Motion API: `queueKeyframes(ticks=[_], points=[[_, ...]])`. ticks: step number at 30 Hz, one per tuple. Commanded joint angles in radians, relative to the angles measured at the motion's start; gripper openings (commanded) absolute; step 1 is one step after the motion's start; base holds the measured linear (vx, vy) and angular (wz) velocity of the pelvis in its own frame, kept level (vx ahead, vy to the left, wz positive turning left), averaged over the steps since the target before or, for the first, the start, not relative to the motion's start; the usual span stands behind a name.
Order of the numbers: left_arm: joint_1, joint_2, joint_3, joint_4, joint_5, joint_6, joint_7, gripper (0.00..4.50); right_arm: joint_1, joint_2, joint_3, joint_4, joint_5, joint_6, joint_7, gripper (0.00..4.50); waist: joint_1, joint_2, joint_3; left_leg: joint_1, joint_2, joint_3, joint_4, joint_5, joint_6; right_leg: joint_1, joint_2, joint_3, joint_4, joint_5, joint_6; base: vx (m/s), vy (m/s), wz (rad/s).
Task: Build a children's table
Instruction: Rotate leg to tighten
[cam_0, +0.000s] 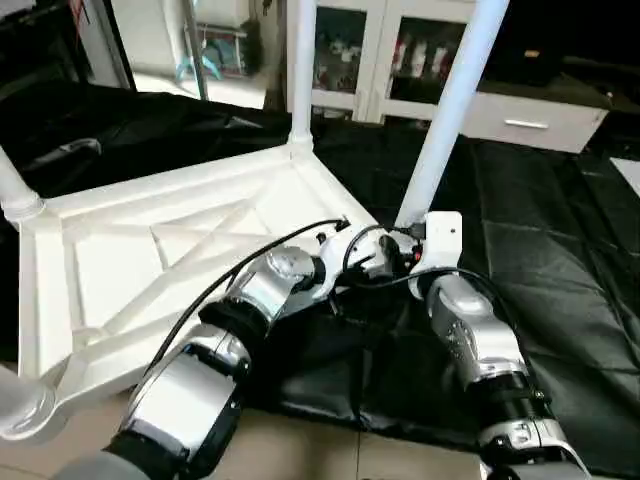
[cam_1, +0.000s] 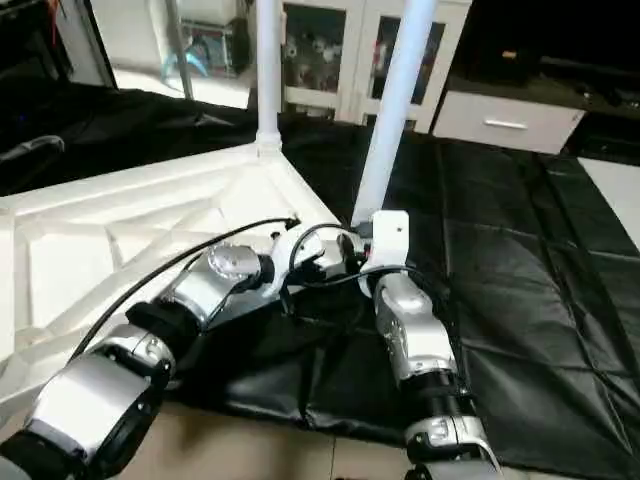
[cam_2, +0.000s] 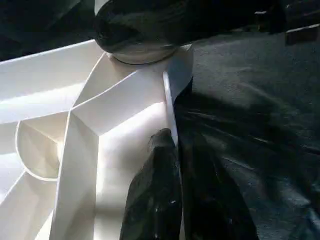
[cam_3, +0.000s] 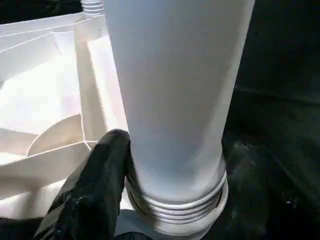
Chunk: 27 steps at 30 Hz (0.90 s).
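I see the white plastic rectangular tabletop (cam_0: 150, 260) lying upside down on a black crinkled sheet (cam_0: 540, 250) spread over the floor, its X-ribbed underside facing up. A long white tapered tube leg (cam_0: 300, 60) stands upright in the far corner socket. A second white tube leg (cam_0: 450, 110) rises, leaning slightly, from the corner nearest my grippers. A third leg's base (cam_0: 15, 195) shows at the left corner, and a rounded white leg end (cam_0: 20, 405) lies at the near left corner.

My right gripper (cam_3: 150, 200) is around the base of the second leg, just above its ribbed end (cam_3: 175, 210); one black finger (cam_3: 95, 190) presses against the tube's side, so it holds that leg in a fairly wide grip. My left gripper (cam_2: 165, 190) is closed down narrow, its black fingers (cam_2: 155, 185) resting right at the tabletop's thin edge wall beside that same corner; I cannot tell whether they pinch the wall. Both silver forearms meet at this corner.

Behind the sheet stand white cabinets with glass doors (cam_0: 400, 50) and a white drawer unit (cam_0: 530, 120).
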Motion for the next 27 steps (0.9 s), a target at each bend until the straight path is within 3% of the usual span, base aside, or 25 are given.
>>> queueKeyframes(ticks=[1,10,11,12,13,15,18,20,21,24,27], points=[[-0.024,-0.042,-0.049,-0.011,0.02,-0.075,-0.051,0.0,0.014,0.001,0.028,-0.021,0.013,0.002,0.044,3.09,0.006,0.004,-0.062,0.007,0.018,0.002,-0.08,-0.287,0.022,0.045,-0.044,0.033,-0.058,-0.259,-0.202,0.0,0.0,0.0],[-0.046,-0.05,-0.06,0.035,0.042,-0.217,-0.061,0.0,0.131,-0.09,-0.016,-0.268,0.018,0.008,0.071,3.74,0.038,0.002,-0.07,0.007,0.02,0.009,-0.07,-0.136,0.069,0.053,-0.043,0.036,-0.037,-0.096,-0.226,0.0,0.0,0.0],[-0.047,-0.054,-0.065,0.045,0.046,-0.249,-0.061,0.0,0.173,-0.124,-0.018,-0.341,0.048,0.031,0.128,3.74,0.042,-0.005,-0.068,0.008,0.023,0.011,-0.071,-0.126,0.078,0.051,-0.044,0.037,-0.034,-0.083,-0.229,0.0,0.0,0.0],[-0.048,-0.056,-0.069,0.051,0.049,-0.27,-0.061,0.0,0.2,-0.147,-0.02,-0.39,0.071,0.05,0.17,3.74,0.048,-0.006,-0.068,0.007,0.022,0.012,-0.07,-0.13,0.086,0.054,-0.044,0.037,-0.035,-0.088,-0.225,0.0,0.0,0.0],[-0.047,-0.059,-0.068,0.054,0.048,-0.276,-0.053,0.0,0.228,-0.173,-0.021,-0.437,0.097,0.067,0.216,3.74,0.059,-0.007,-0.066,0.019,0.025,0.017,-0.068,-0.151,0.104,0.047,-0.044,0.039,-0.037,-0.093,-0.225,0.0,0.0,0.0],[-0.047,-0.062,-0.063,0.06,0.044,-0.307,-0.044,0.0,0.294,-0.268,0.002,-0.532,0.141,0.099,0.354,3.74,0.066,-0.016,-0.063,0.008,0.028,0.017,-0.071,-0.167,0.118,0.053,-0.05,0.038,-0.041,-0.155,-0.201,0.0,0.0,0.0],[-0.046,-0.06,-0.06,0.068,0.045,-0.356,-0.035,0.0,0.344,-0.351,0.005,-0.578,0.168,0.116,0.449,3.74,0.062,-0.025,-0.06,0.004,0.025,0.018,-0.072,-0.215,0.107,0.047,-0.056,0.034,-0.057,-0.313,-0.153,0.0,0.0,0.0],[-0.046,-0.058,-0.061,0.07,0.048,-0.372,-0.027,0.0,0.358,-0.377,0.001,-0.583,0.173,0.116,0.478,3.74,0.063,-0.024,-0.06,0.007,0.026,0.018,-0.071,-0.223,0.101,0.042,-0.054,0.035,-0.06,-0.335,-0.144,0.0,0.0,0.0],[-0.048,-0.059,-0.052,0.08,0.049,-0.379,-0.009,0.0,0.378,-0.411,-0.001,-0.585,0.176,0.116,0.518,3.74,0.063,-0.03,-0.06,0.001,0.025,0.018,-0.071,-0.22,0.103,0.044,-0.055,0.033,-0.058,-0.341,-0.139,0.0,0.0,0.0],[-0.051,-0.056,-0.044,0.095,0.049,-0.397,0.011,0.0,0.401,-0.459,0.006,-0.594,0.18,0.13,0.563,3.74,0.063,-0.033,-0.059,-0.005,0.024,0.016,-0.069,-0.214,0.113,0.044,-0.057,0.032,-0.062,-0.364,-0.121,0.0,0.0,0.0],[-0.029,-0.047,-0.019,0.078,-0.002,-0.409,-0.104,0.0,0.406,-0.481,0.013,-0.576,0.164,0.119,0.582,3.74,0.063,-0.034,-0.06,-0.006,0.023,0.016,-0.068,-0.198,0.11,0.041,-0.056,0.031,-0.062,-0.372,-0.121,0.0,0.0,0.0]])
